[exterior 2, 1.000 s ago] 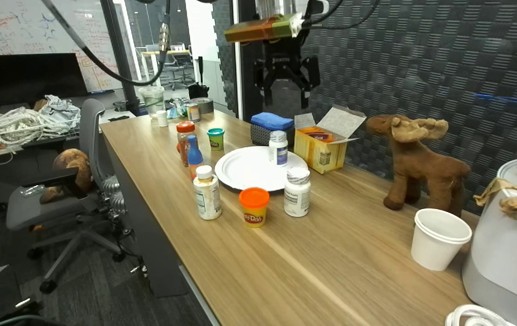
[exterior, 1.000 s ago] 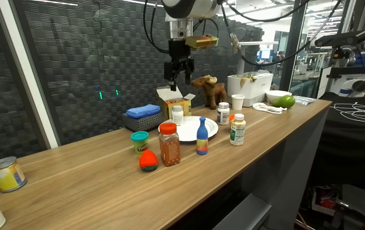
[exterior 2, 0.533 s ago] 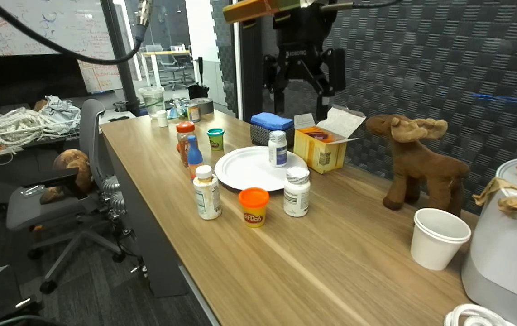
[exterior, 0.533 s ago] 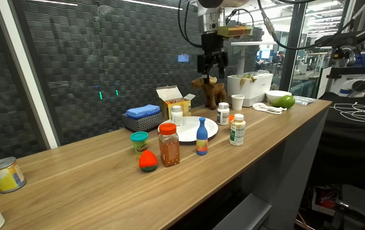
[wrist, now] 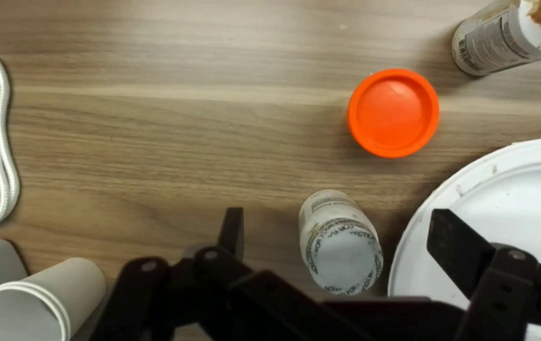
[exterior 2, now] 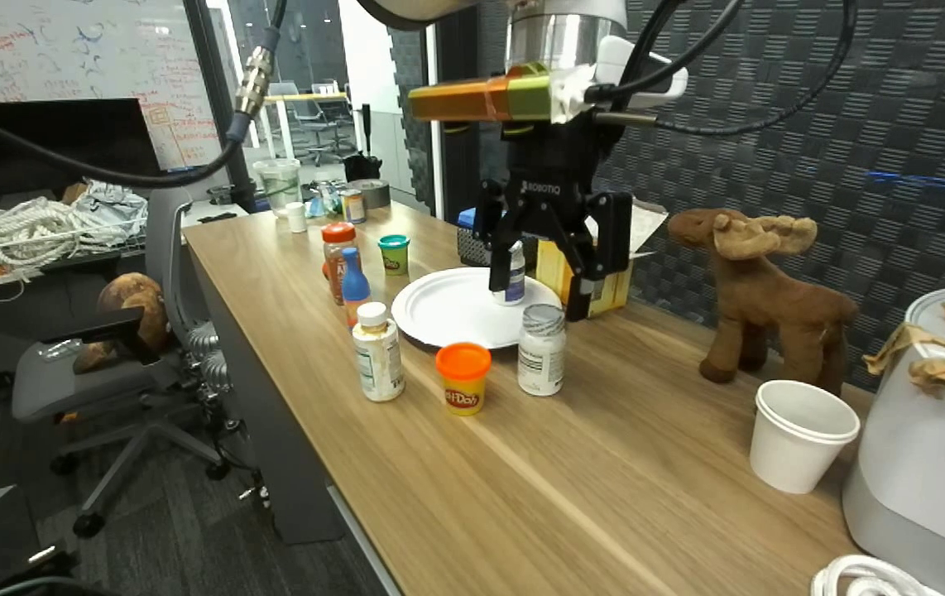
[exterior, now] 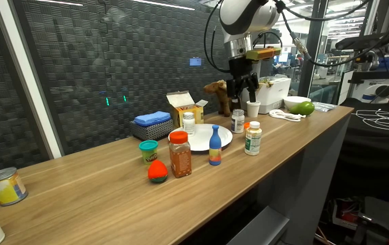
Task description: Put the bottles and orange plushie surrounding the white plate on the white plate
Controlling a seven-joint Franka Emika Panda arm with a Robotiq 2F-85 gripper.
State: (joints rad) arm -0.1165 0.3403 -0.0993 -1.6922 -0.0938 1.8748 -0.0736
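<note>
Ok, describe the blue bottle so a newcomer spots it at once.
On the long wooden table, find the round white plate. Beside it, in both exterior views, the blue bottle stands upright between the red-lidded jar and the white bottle with the green label. Neither neighbour shares its slim, tapering neck or blue colour.

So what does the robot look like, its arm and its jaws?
The arm is white and rounded, with a dark curved band. Below that is a shiny silver cylinder, then black, angular, hinged jaws. An orange and yellow-green block sticks out nearby. A thick black cable has a metal connector, and white letters on the black body spell ROBOTIQ.
</note>
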